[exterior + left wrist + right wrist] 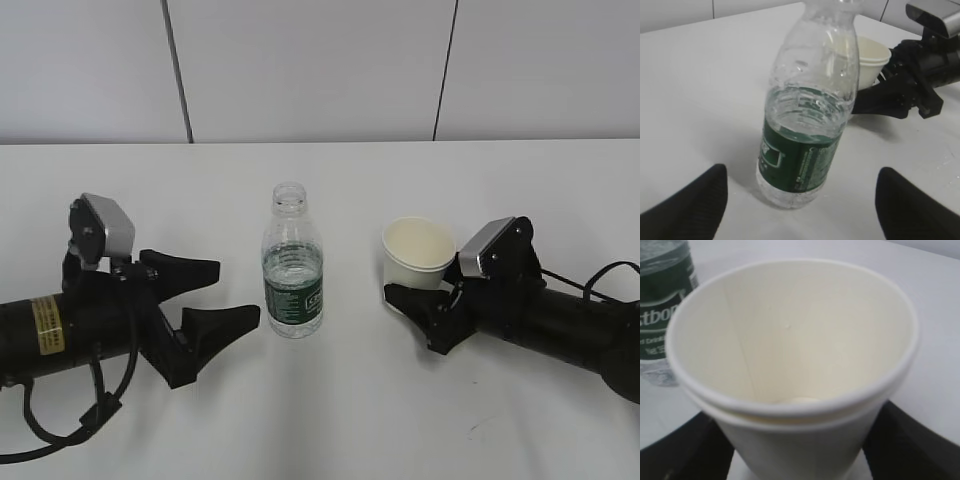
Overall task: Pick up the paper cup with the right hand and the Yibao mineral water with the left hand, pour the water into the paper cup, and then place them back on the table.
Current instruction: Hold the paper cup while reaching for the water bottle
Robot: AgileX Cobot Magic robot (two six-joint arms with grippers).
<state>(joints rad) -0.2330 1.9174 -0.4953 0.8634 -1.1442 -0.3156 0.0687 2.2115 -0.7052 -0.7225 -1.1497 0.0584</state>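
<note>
My left end effector (215, 295), on the arm with the yellow sticker, hovers above the left of the white desk (330, 400), fingers spread wide, holding nothing and pointing at the Yibao mineral water (293, 262). That bottle stands upright just right of my fingertips, untouched: clear ribbed plastic, uncapped, part full, a dark green label with white print. Nothing lies between the fingers and it. Further right stands the paper cup (419, 252), cream-white, rolled rim, looking empty. My right end effector (425, 305) flanks its base, a finger on either side; whether they press it I cannot tell.
</note>
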